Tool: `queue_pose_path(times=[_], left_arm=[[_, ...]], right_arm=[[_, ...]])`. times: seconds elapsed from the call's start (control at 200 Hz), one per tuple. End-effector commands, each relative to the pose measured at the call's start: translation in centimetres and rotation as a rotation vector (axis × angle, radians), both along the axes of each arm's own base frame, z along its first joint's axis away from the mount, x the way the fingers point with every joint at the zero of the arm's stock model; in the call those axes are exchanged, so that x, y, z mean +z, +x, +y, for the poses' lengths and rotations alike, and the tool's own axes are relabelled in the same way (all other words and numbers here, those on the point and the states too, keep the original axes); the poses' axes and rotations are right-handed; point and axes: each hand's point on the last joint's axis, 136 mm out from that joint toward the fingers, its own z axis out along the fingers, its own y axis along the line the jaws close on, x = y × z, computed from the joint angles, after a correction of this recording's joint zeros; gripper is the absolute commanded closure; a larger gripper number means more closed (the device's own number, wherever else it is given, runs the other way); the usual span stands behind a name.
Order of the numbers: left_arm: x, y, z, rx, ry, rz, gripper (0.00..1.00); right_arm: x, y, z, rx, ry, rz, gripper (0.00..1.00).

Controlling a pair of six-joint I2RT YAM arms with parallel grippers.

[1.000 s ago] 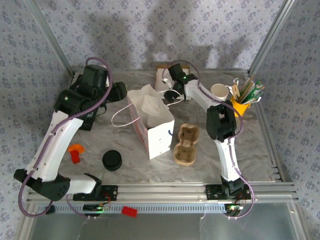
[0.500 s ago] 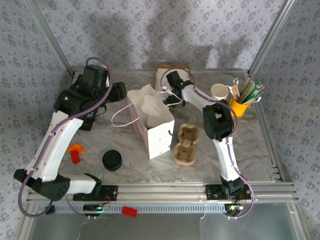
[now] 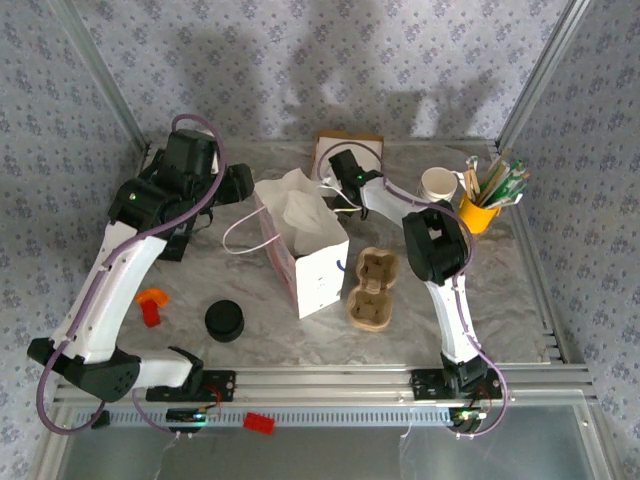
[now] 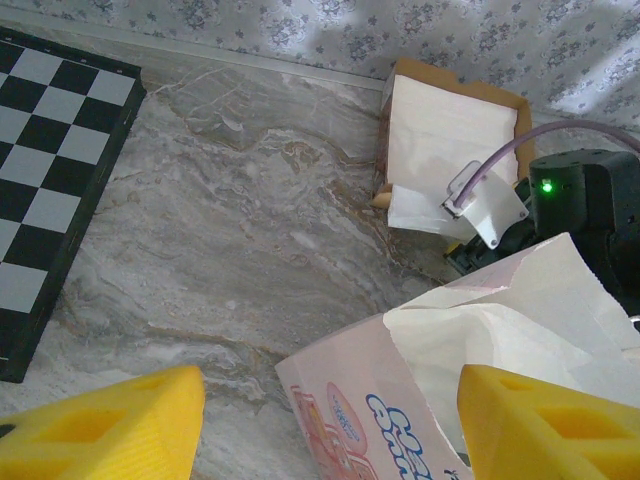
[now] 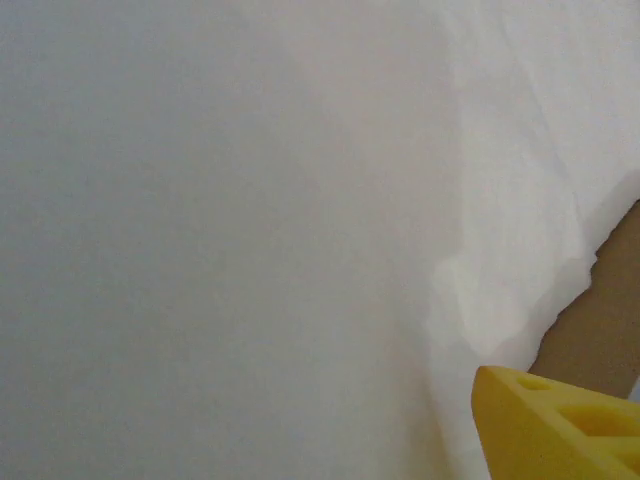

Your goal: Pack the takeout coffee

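Observation:
The takeout coffee is hidden. A white and pink paper bag [image 3: 305, 240] stands open at the table's middle, with white tissue inside. My left gripper [image 3: 237, 184] hovers at the bag's left rim, and its yellow fingers [image 4: 100, 425] stand wide apart over the bag's edge [image 4: 400, 350], holding nothing. My right gripper [image 3: 343, 170] reaches to the back and is pressed close against the white napkins [image 5: 250, 220] in a brown cardboard box [image 3: 350, 143]. A single yellow finger [image 5: 550, 425] shows against the paper, so I cannot tell how the jaws stand.
A brown pulp cup carrier [image 3: 372, 288] lies right of the bag. A stack of black lids [image 3: 225, 320] sits front left, near an orange piece [image 3: 150, 303]. Lidless cups [image 3: 437, 183] and a yellow pot of utensils [image 3: 488, 203] stand back right. A checkerboard [image 4: 50, 150] lies left.
The right arm has brought its gripper down onto the napkin box. The left arm and the bag have not moved.

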Motion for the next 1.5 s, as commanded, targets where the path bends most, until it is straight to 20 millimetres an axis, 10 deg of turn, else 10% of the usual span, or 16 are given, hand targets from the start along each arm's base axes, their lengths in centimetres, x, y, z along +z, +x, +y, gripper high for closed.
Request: queue_pose_path(times=[0.0,0.19,0.42,0.565,1.049,1.494], left_arm=[[1.0,-0.1,0.6,0.011,0.007,-0.035,0.32],[0.8,0.0,0.4,0.003,0.008,-0.029,0.32],[1.0,0.0,0.4,0.0,0.007,-0.034,0.32],[1.2,0.0,0.5,0.0,0.005,-0.039,0.32],[1.7,-0.3,0.7,0.003,0.005,-0.052,0.32],[4.9,0.0,0.1,-0.039,-0.022,-0.142,0.32]], right_arm=[[3.0,0.5,0.3,-0.004,0.024,-0.061,0.3],[3.4,0.3,0.2,-0.004,0.011,-0.052,0.63],[5.9,0.3,0.4,-0.019,0.072,-0.073,0.78],[7.6,0.4,0.5,-0.02,0.111,-0.084,0.7],[6.8,-0.2,0.8,0.0,0.114,-0.009,1.0],[22.4,0.1,-3.3,-0.204,0.618,-0.103,1.0]])
